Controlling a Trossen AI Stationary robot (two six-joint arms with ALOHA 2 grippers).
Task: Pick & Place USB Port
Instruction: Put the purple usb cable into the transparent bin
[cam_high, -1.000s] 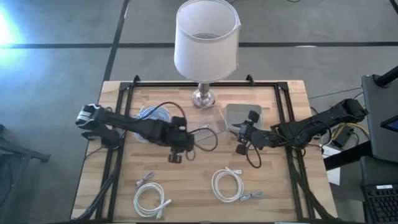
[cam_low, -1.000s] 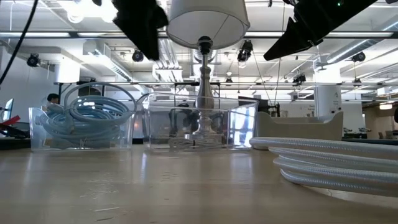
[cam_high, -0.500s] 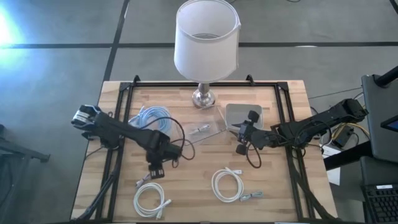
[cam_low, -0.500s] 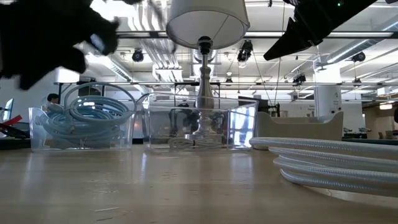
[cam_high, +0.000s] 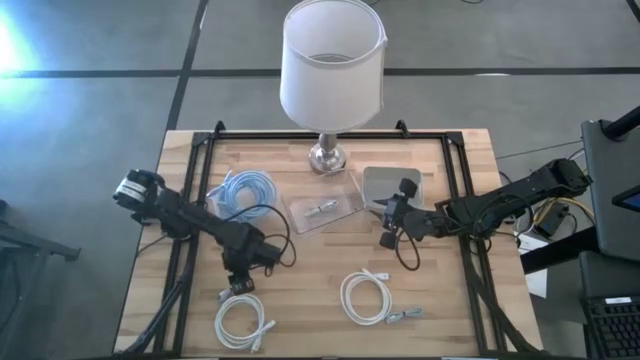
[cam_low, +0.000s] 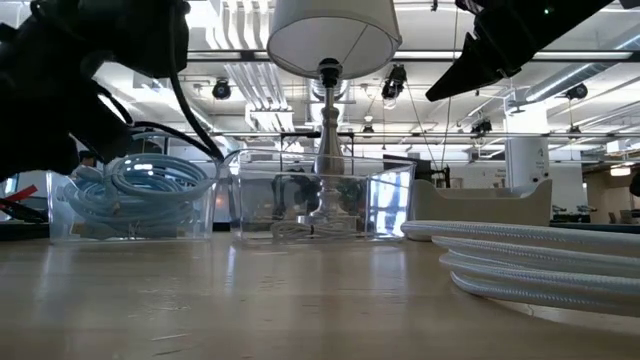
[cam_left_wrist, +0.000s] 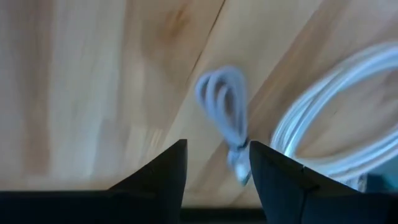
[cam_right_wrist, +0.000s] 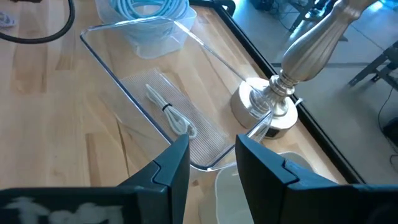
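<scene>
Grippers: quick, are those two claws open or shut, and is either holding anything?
Left gripper: open, empty, over a small bundled cable.
Right gripper: open, holding nothing.

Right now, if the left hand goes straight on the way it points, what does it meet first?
Probably the small bundled cable lying on the table: it sits just ahead of the left hand, whose fingers are open. Depth is unclear.

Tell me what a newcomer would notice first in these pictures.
The tall white-shaded lamp with a silver base dominates the far middle of the wooden table. Next, the left hand hangs open over a small bundled white cable near the front left, beside a larger white cable coil. The right hand waits open near a clear plastic tray holding one short cable.
</scene>
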